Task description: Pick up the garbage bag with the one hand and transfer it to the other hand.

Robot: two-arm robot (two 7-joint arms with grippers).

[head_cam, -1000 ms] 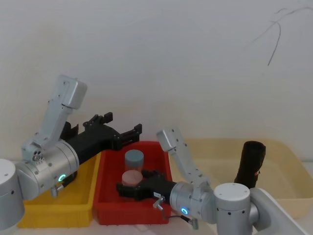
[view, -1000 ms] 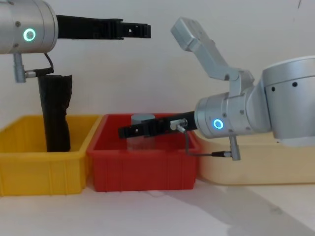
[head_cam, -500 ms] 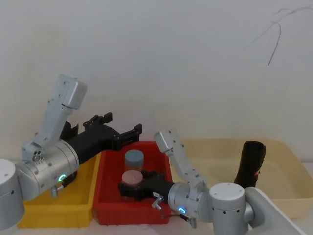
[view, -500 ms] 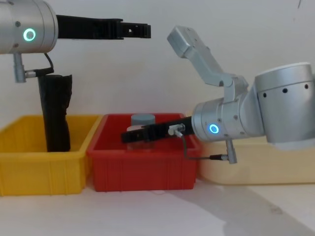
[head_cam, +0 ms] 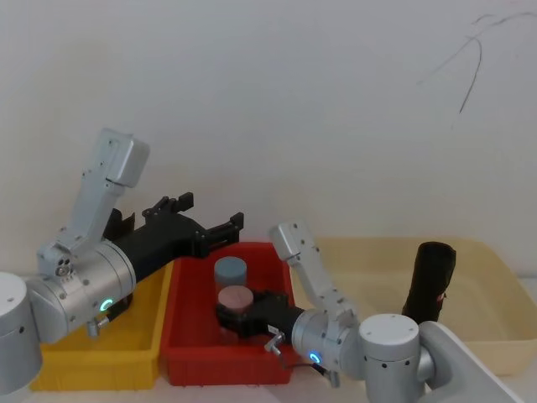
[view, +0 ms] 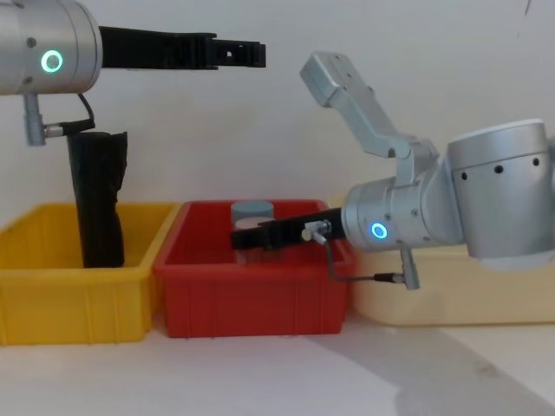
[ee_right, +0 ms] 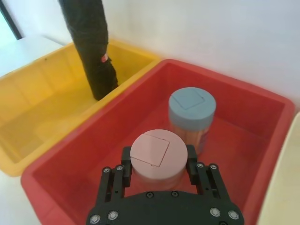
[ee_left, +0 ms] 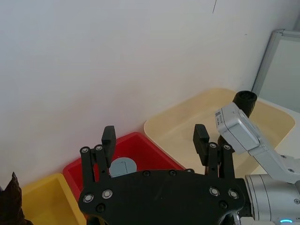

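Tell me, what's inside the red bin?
Inside the red bin stand a pink-lidded jar and a blue-lidded jar; the right gripper grips the pink one, hiding its base.

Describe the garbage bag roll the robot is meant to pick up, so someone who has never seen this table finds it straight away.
Three bins stand in a row against the white wall: yellow bin, red bin, and cream bin at the robot's right end. The garbage bag is the black wrinkled roll standing in the cream bin. Its top is plain and even, unlike the ragged-topped black roll in the yellow bin.
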